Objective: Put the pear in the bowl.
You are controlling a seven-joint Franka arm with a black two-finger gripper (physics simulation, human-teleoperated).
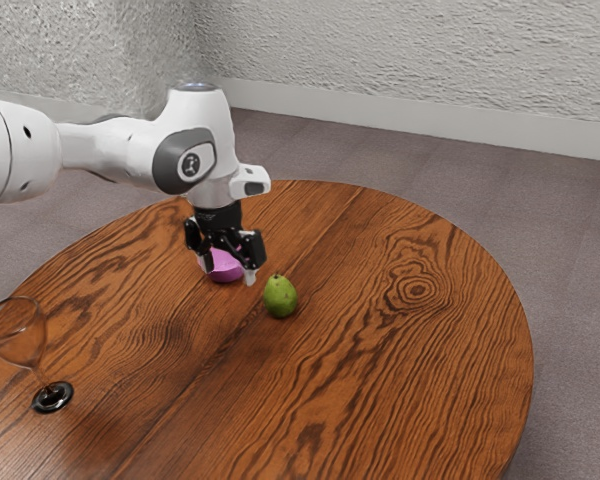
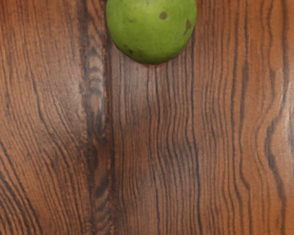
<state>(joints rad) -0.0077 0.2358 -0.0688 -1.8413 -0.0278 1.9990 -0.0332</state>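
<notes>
You can see the green pear (image 1: pixel 280 297) on the wooden table (image 1: pixel 400 390), and in the exterior view it stands upright, with its narrow end up. The wrist view shows you the rounded side of this pear, with some brown spots. Near the pear is the pink bowl (image 1: pixel 226 272), partly hidden from you by your black gripper (image 1: pixel 229 271). The fingers of your gripper stand wide apart and hold nothing. Well apart from these, toward the exterior view's left, you have a clear glass (image 1: pixel 51 397) with dark base.

Pink bowl (image 1: pixel 225 275) partly behind tool (image 1: pixel 229 272)
</notes>
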